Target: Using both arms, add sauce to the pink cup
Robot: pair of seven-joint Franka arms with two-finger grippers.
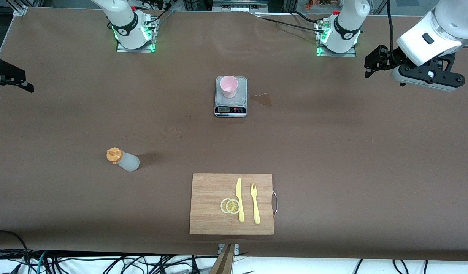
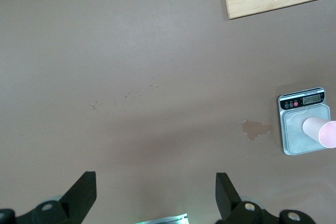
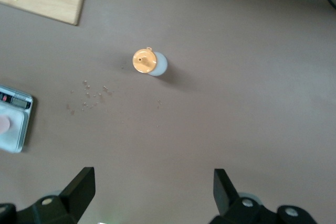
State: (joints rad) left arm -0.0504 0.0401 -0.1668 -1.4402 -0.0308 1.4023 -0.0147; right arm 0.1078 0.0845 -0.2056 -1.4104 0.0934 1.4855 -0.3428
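Note:
The pink cup (image 1: 229, 86) stands upright on a small kitchen scale (image 1: 230, 108) at the middle of the table, nearer the robots' bases. The sauce bottle (image 1: 123, 160), whitish with an orange cap, stands on the table nearer the front camera, toward the right arm's end. My left gripper (image 1: 368, 68) is open and empty, up in the air over the left arm's end of the table. My right gripper (image 1: 17, 85) is open and empty over the right arm's end. The left wrist view shows the cup (image 2: 323, 131) and the right wrist view shows the bottle (image 3: 148, 62).
A wooden cutting board (image 1: 209, 213) lies near the front edge with a yellow knife (image 1: 239, 199), a yellow fork (image 1: 254, 203) and two lemon slices (image 1: 230, 206) on it. A small wet stain (image 1: 264, 99) lies beside the scale.

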